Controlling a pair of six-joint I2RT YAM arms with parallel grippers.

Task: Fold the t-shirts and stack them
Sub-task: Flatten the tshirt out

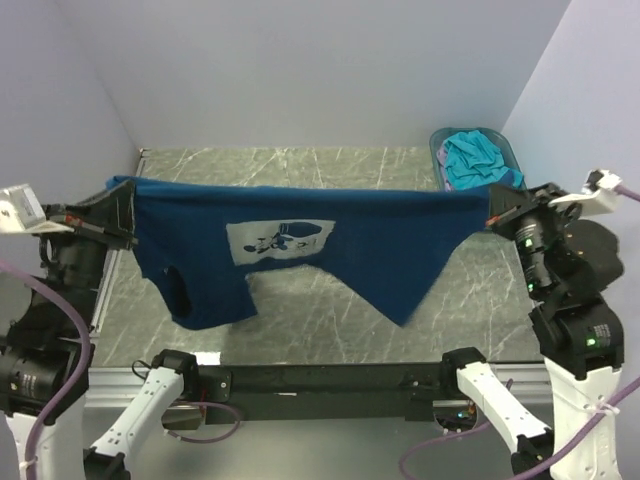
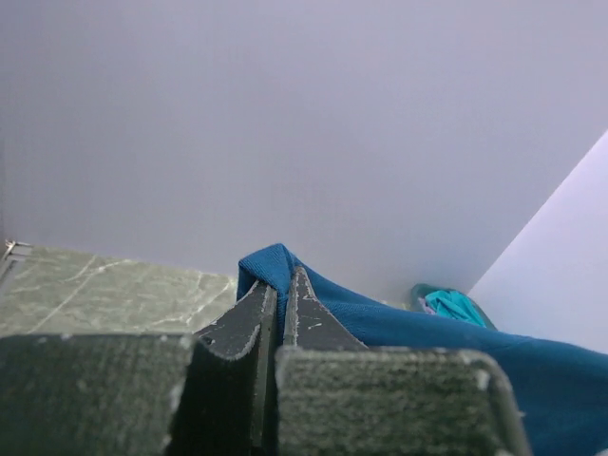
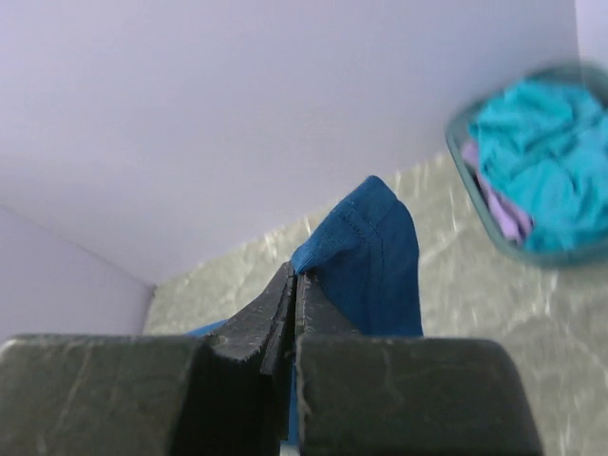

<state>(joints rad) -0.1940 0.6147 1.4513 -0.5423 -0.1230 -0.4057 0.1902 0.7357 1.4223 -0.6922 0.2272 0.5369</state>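
Note:
A dark navy t-shirt (image 1: 380,240) with a white chest print (image 1: 278,240) hangs stretched in the air across the table, held by both arms. My left gripper (image 1: 128,205) is shut on its left corner (image 2: 271,266), the cloth pinched between the fingers (image 2: 309,318). At the other end my right gripper (image 1: 495,208) is shut on the right corner (image 3: 375,242). The lower cloth droops toward the table in two lobes. A turquoise t-shirt (image 1: 470,160) lies crumpled in the basket, with a pale lilac t-shirt (image 3: 503,214) under it.
The teal plastic basket (image 1: 440,150) stands at the back right corner, by the wall. The grey marbled tabletop (image 1: 300,300) runs beneath the hanging shirt. Pale walls close the back and both sides. A black rail (image 1: 330,380) crosses the near edge.

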